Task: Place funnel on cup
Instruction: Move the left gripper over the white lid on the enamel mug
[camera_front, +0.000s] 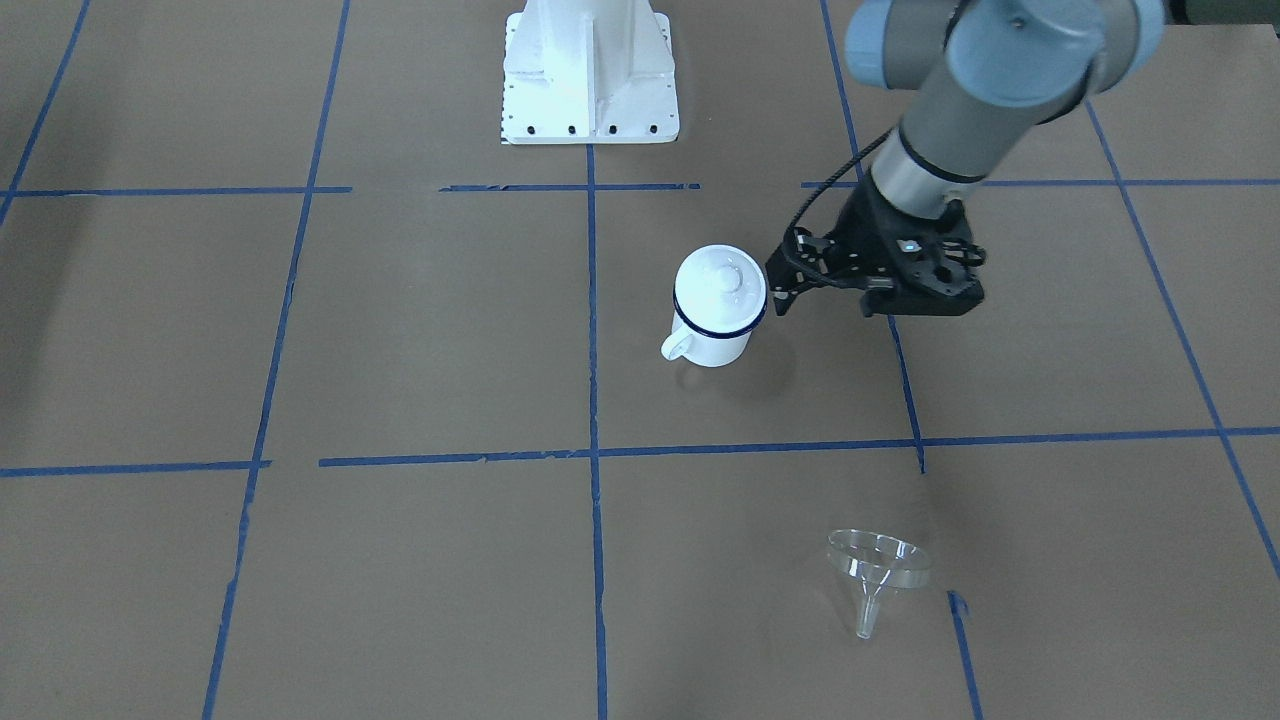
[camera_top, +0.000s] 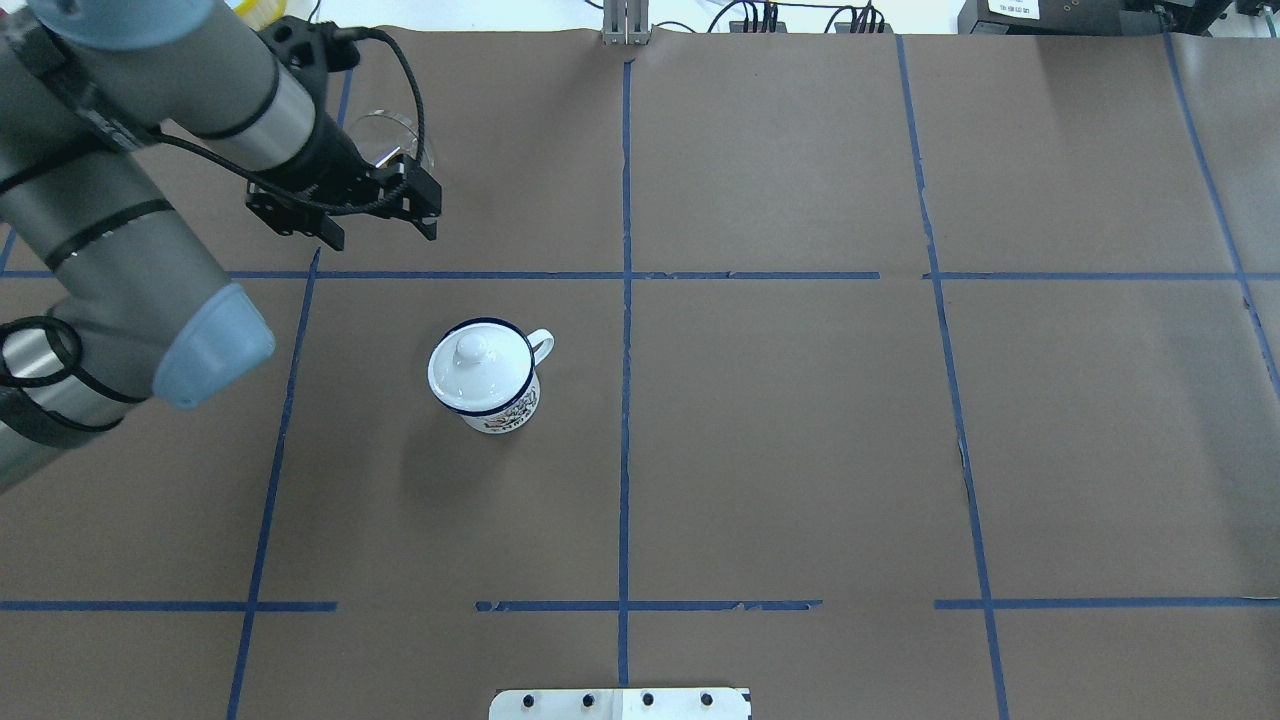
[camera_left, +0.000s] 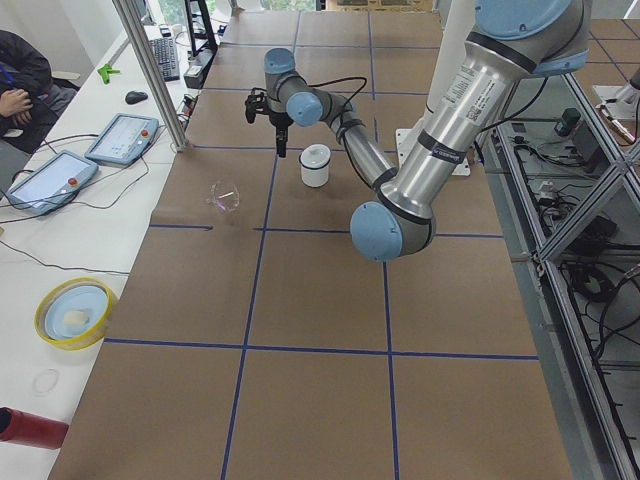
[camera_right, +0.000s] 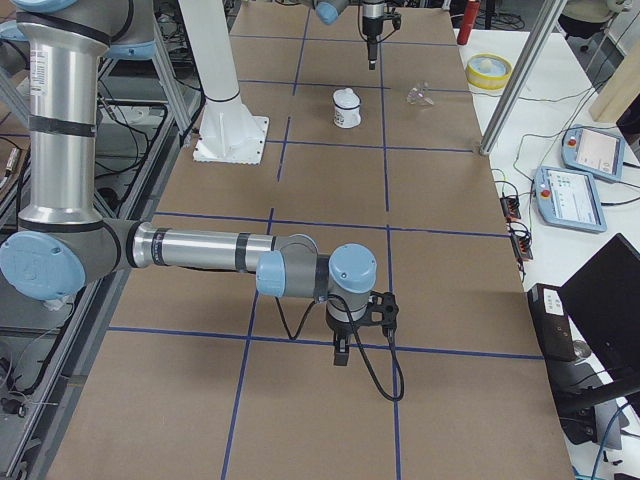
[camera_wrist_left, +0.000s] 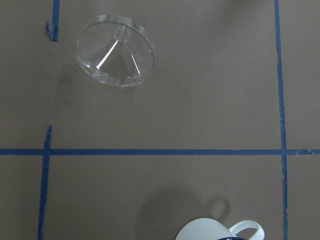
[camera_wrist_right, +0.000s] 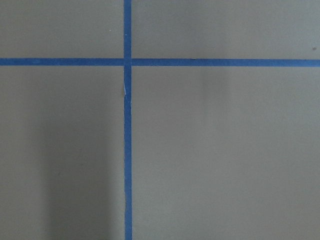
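The cup (camera_top: 497, 398) is a white enamel mug with a dark blue rim, standing upright left of the table's middle, with a round white knobbed lid (camera_top: 470, 352) on it. It also shows in the front view (camera_front: 712, 335). The clear funnel (camera_front: 878, 568) lies tilted on the brown paper, away from the cup on the operators' side. The left wrist view shows the funnel (camera_wrist_left: 115, 50) and the cup's handle (camera_wrist_left: 245, 231). My left gripper (camera_top: 385, 232) is open and empty, above the table between cup and funnel. My right gripper (camera_right: 340, 352) shows only in the right side view; it is open and empty.
The table is covered in brown paper with a blue tape grid (camera_top: 625, 275). The robot's white base plate (camera_front: 590, 90) sits at the robot-side edge. Pendants (camera_left: 120, 138) and a yellow bowl (camera_left: 72, 312) lie on the side bench beyond the table.
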